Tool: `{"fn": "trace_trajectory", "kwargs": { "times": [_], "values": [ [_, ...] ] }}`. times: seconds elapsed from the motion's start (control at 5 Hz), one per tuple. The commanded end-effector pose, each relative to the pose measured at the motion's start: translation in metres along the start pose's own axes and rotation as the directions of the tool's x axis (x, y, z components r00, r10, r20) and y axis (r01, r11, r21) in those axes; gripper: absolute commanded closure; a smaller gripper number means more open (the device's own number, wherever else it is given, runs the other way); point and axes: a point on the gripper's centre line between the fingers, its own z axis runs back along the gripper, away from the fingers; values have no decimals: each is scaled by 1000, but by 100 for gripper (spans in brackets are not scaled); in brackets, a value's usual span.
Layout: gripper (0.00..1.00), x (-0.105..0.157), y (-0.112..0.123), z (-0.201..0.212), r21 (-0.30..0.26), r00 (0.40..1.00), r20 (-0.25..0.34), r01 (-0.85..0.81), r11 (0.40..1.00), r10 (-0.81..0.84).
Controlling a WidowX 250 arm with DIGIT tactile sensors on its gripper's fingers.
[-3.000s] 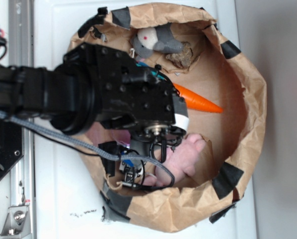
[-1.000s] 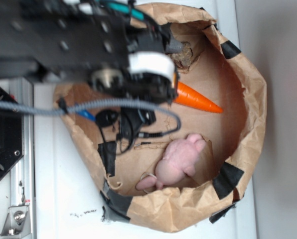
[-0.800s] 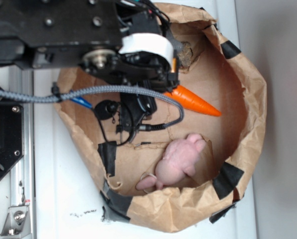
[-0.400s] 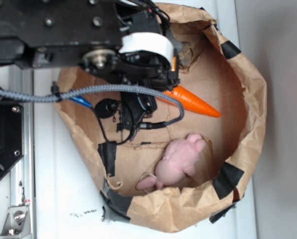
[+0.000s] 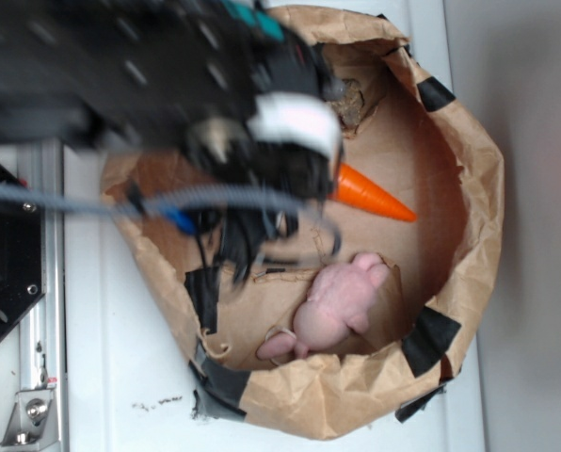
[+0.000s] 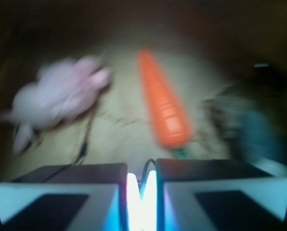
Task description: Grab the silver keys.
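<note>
Eyes on the silver keys (image 6: 149,166). All the wrist view gives us is a thin dark loop of wire peeking out of the slit between the pads, and that looks like the big ring. The keys themselves are hidden under the hand (image 6: 142,185); none show anywhere on the brown floor of the bag. The hand is drawn almost fully together, with only a narrow bright sliver between the two pads, and by my reading it has the ring pinched there. A wire that thin could also be merely lying in the gap, and both views are too blurred to settle it. So the job now is to hold that squeeze firm and rise straight, with no jerks. A bunch hanging from a ring will swing, and thin wire slips out of flat pads easily. Just ahead of the hand lies the orange carrot (image 6: 163,108), its stalk end close to the pads, so steer clear of nudging it. The pink plush toy (image 6: 57,98) sits off to one side, well apart, and a blurry grey shape (image 6: 240,125) sits on the other. Around them rises the crumpled paper bag (image 5: 469,188) on the white tabletop (image 5: 120,358), so clear its rim before travelling sideways.
</note>
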Motion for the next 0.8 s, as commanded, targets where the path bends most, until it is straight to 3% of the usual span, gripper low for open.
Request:
{"fn": "trace_trajectory", "kwargs": {
  "times": [0.0,0.2,0.4,0.6],
  "values": [
    [100,15,-5,3,-69,995,16,100,993,-99],
    [100,14,5,9,-46,996,36,-76,996,78],
    [100,15,-3,11,12,998,49,-38,999,37],
    [100,22,6,40,0,988,85,-126,992,126]
  ]
}}
